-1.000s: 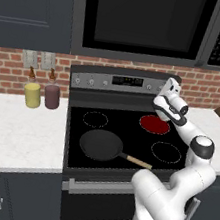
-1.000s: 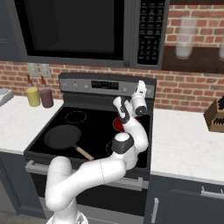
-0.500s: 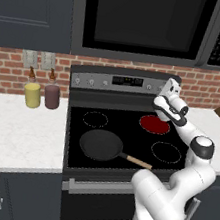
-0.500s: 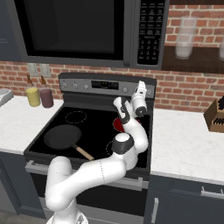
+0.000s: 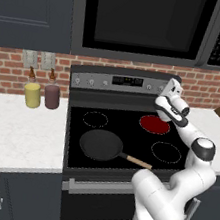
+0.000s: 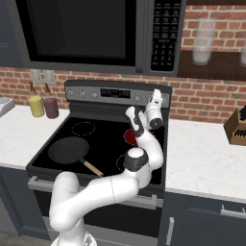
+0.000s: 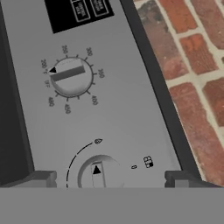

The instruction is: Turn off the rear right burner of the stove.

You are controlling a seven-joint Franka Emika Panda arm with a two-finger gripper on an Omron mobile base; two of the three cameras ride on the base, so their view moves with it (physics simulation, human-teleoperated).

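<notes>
Nothing has moved; gripper point(image 7: 109, 177) straddles knob point(image 7: 97, 173), pointer seemingly toward display point(image 7: 78, 12).

Left base view: set behind the arm on its left, high, facing forward and down; middle distance; takes in the stove point(image 5: 123, 134), the microwave point(image 5: 147, 22) above it, the brick wall and the counter point(image 5: 16, 137) to the left. Right base view: set behind the arm on its right, same height and tilt, middle distance; takes in the stove point(image 6: 101, 144) and the counter point(image 6: 206, 158) to the right. Shared by both: cooktop, steel control panel, microwave, arm. Hand view: on the hand, rolled askew, very close to the control panel point(image 7: 109, 113), facing it nearly square, with two knobs and the brick at its edge.
</notes>
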